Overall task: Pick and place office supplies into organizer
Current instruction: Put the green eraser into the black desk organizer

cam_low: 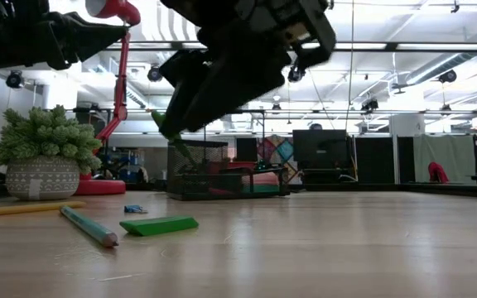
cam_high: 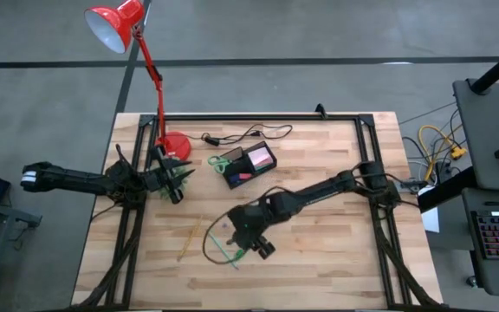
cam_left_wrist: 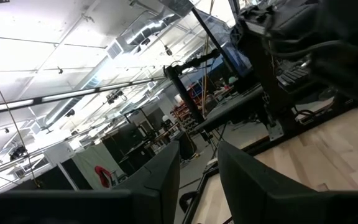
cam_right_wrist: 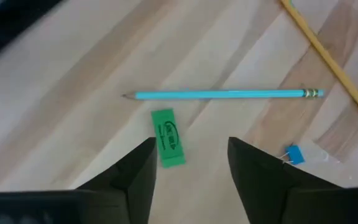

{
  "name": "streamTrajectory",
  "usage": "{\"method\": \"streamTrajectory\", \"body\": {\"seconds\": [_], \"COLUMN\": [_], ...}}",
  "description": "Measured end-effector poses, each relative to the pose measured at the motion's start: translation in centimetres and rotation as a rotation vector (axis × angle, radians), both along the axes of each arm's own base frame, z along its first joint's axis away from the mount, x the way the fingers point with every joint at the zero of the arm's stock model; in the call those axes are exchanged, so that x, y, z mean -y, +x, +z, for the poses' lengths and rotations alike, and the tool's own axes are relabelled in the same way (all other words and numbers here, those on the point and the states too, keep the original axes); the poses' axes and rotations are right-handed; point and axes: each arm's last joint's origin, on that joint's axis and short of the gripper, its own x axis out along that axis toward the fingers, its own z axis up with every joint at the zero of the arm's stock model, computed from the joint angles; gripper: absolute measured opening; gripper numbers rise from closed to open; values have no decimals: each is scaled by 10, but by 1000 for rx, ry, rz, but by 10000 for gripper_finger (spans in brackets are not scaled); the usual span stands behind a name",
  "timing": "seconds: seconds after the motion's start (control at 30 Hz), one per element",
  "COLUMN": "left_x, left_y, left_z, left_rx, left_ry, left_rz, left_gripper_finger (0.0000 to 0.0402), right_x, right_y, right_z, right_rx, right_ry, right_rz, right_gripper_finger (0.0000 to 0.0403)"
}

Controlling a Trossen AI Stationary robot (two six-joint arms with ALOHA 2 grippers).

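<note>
Right gripper point(cam_right_wrist: 188, 180) hovers over front-centre of table, fingers apart, nothing held; green eraser point(cam_right_wrist: 168, 137) lies flat just ahead of the gap, teal pencil point(cam_right_wrist: 222, 94) just beyond.

Step, by judgement: pick eraser. Centre gap over it, avoid pencil.

Organizer point(cam_high: 249, 165) well apart, near lamp base point(cam_high: 175, 145).

Left gripper point(cam_left_wrist: 197, 180) waits at left edge, fingers apart, empty.

Wrist view shows blue clip point(cam_right_wrist: 294, 154) and yellow pencil point(cam_right_wrist: 328, 59) clearly; high view alone shows organizer's place.

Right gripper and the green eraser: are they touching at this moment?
Apart. The right wrist view shows the green eraser lying flat on the table, with the open right gripper above it. The low view shows clear air between them.
</note>
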Motion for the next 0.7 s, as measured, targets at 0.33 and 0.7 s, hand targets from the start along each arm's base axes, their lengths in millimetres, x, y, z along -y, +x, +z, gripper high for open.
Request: {"method": "streamTrajectory", "body": {"seconds": [0.33,0.7], "left_x": [0,0], "left_y": [0,0], "left_z": [0,0], "left_rx": [0,0], "left_ry": [0,0], "left_rz": [0,0], "left_gripper_finger": [96,96], "right_x": [-13,-18], "right_y": [4,12], "right_z": [-36,-58], "right_rx": [-37,-28], "right_ry": [-90,-66], "right_rz": [0,-12], "right_gripper_finger": [214,215]}}
